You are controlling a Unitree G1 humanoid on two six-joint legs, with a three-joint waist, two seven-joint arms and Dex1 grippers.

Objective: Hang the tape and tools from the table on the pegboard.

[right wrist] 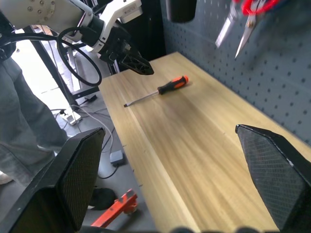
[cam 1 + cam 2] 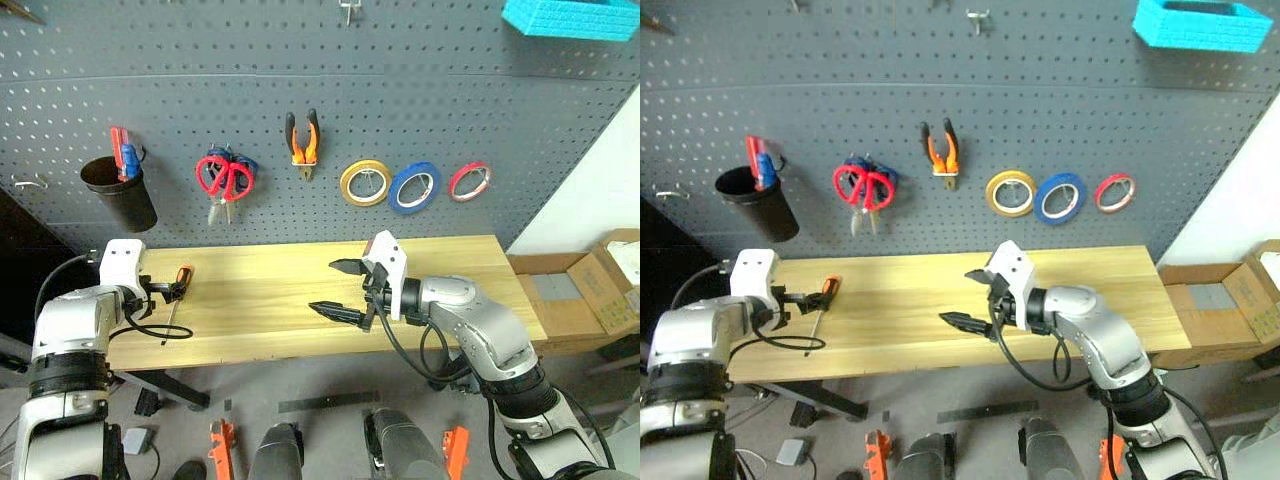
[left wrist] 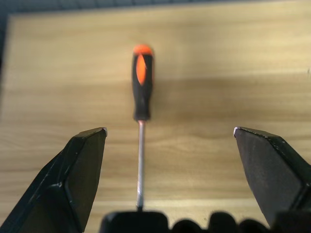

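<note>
Screwdriver [image 3: 141, 109] lies loose near table's [image 2: 420, 262] left end; left gripper [image 3: 170, 141] wide, straddling its shaft for pickup. Right gripper [image 2: 343, 290] wide, empty, mid-table. Tape [image 2: 415, 186], pliers [image 2: 303, 144], scissors [image 2: 224, 178] already on pegboard [image 2: 400, 90].

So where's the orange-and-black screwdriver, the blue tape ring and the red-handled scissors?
Orange-and-black screwdriver [image 3: 142, 85]: left wrist view, on its handle.
Blue tape ring [image 2: 403, 196]: left eye view, on its blue band.
Red-handled scissors [image 2: 211, 178]: left eye view, on a red handle loop.

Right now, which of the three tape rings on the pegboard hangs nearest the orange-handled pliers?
The yellow tape ring. It hangs just right of the pliers; the blue ring and the small red ring follow farther right along the pegboard.
</note>
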